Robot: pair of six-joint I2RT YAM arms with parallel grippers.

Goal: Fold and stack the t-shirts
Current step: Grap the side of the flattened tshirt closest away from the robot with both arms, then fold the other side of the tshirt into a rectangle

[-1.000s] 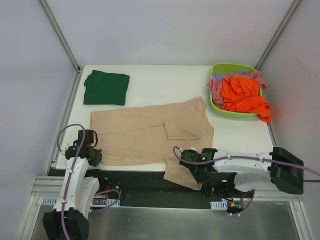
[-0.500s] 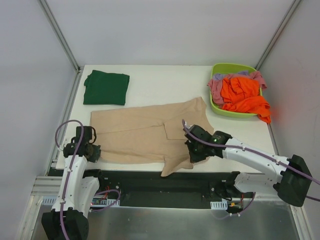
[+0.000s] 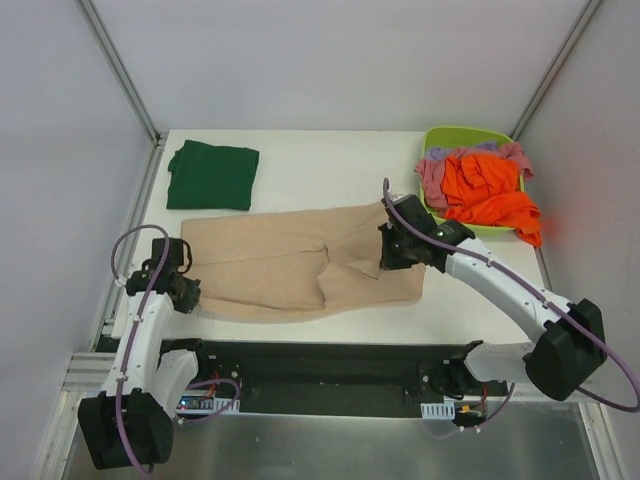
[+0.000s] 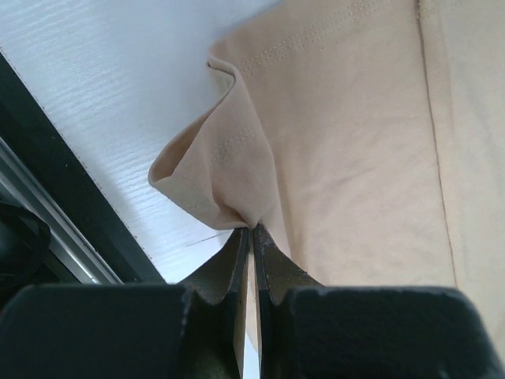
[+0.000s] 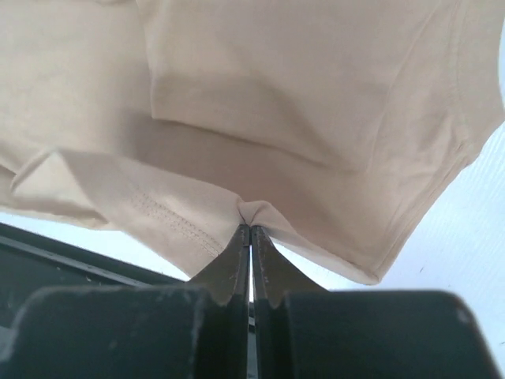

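Observation:
The beige-tan t-shirt (image 3: 280, 265) lies spread across the near half of the table, its lower part doubled back. My left gripper (image 3: 186, 292) is shut on its near-left hem corner (image 4: 237, 207) close to the table's front edge. My right gripper (image 3: 392, 250) is shut on a pinch of the same shirt's cloth (image 5: 254, 212), lifted over the shirt's right side. A folded dark green t-shirt (image 3: 212, 175) lies at the back left. Orange (image 3: 485, 192), pink (image 3: 431, 181) and lilac (image 3: 447, 152) t-shirts are heaped in the basket.
The lime-green plastic basket (image 3: 445, 136) stands at the back right, with orange cloth hanging over its near rim. The table's front edge and a black rail (image 4: 55, 213) run just below the left gripper. White walls close in the sides and back.
My right gripper has carried the shirt's hanging lower part up from below the front edge and back over the shirt. My left gripper has lifted its corner slightly toward the back.

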